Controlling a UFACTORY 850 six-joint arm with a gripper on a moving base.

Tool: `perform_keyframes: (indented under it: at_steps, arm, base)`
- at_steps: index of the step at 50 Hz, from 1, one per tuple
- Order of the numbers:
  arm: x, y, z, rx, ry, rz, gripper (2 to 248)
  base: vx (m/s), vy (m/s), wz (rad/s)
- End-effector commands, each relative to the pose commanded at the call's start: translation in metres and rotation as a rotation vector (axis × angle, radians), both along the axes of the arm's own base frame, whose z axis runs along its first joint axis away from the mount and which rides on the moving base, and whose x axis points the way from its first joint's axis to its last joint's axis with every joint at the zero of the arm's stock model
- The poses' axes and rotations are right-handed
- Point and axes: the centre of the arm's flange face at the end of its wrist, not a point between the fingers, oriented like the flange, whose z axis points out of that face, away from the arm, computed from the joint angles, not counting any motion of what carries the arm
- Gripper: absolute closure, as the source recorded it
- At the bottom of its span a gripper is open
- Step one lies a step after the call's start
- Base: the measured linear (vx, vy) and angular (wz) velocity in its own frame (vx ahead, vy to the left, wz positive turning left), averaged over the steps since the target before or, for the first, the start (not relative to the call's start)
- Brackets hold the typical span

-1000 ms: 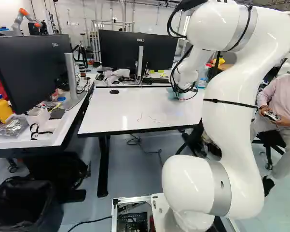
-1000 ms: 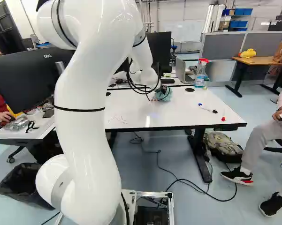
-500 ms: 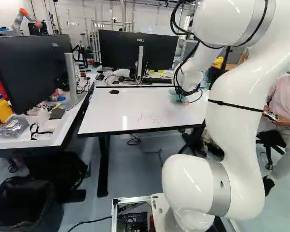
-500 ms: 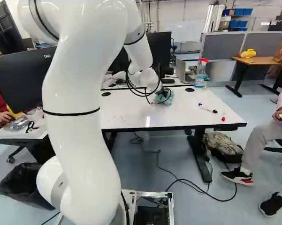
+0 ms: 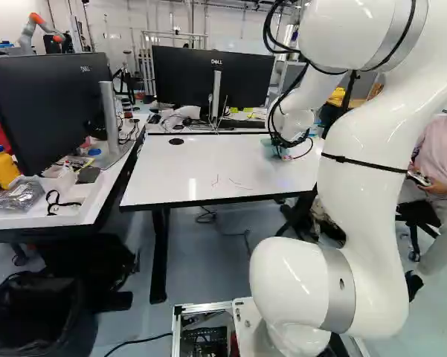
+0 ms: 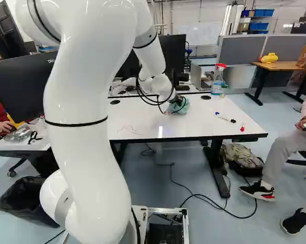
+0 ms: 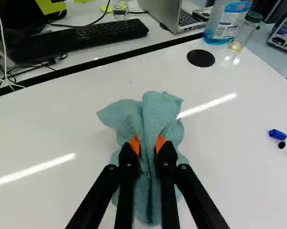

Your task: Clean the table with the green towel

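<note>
Left base view vs 1.0 s ago: base hasn't moved, arm [image 5: 361, 175] has. Its upper links lean further right there, further left in the right base view. Gripper [image 6: 172, 103] has shifted a little to its right and toward the base, towel [image 7: 155, 112] moving along with it. Vs 0.5 s ago: only a slight further lean of the arm, gripper about the same spot. Red marks [image 5: 230, 183] on the table [image 5: 208, 160] unchanged, on the base side of the gripper and left of it.

Around: marker pens [image 6: 224, 118] on the tabletop, right of the gripper. Spray bottle [image 7: 224, 24] and small jar [image 7: 245, 31] side by side at the far edge, ahead and right of it, round black disc [image 7: 201, 58] nearer on the same side. Past the table's far edge, ahead of the gripper: keyboard [image 7: 81, 39], laptop [image 7: 174, 16], monitors [image 5: 182, 78]. Those stay off the tabletop; pens, bottle and jar sit on it.

Wrist view: fingers clamped on the bunched towel, orange pads [image 7: 134, 144] pressing it from both sides. Cloth fans out ahead of the fingertips and spreads under the fingers, over the table.
</note>
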Motion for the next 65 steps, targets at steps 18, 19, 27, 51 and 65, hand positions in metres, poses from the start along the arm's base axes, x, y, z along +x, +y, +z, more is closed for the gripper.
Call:
perform_keyframes:
  at_steps: [18, 19, 27, 51, 65]
  arm:
    - [0.019, 0.000, 0.013, -0.012, -0.034, 0.011, 195]
    - [0.020, 0.000, 0.014, -0.013, -0.036, 0.012, 195]
    - [0.034, 0.000, 0.023, -0.020, -0.059, 0.019, 195]
    - [0.077, -0.001, 0.032, -0.034, -0.104, 0.039, 195]
    - [0.103, -0.001, 0.029, -0.039, -0.120, 0.050, 195]
  base:
    - [0.000, 0.000, 0.000]
    - [0.000, 0.000, 0.000]
    - [0.000, 0.000, 0.000]
    - [0.000, 0.000, 0.000]
    - [0.000, 0.000, 0.000]
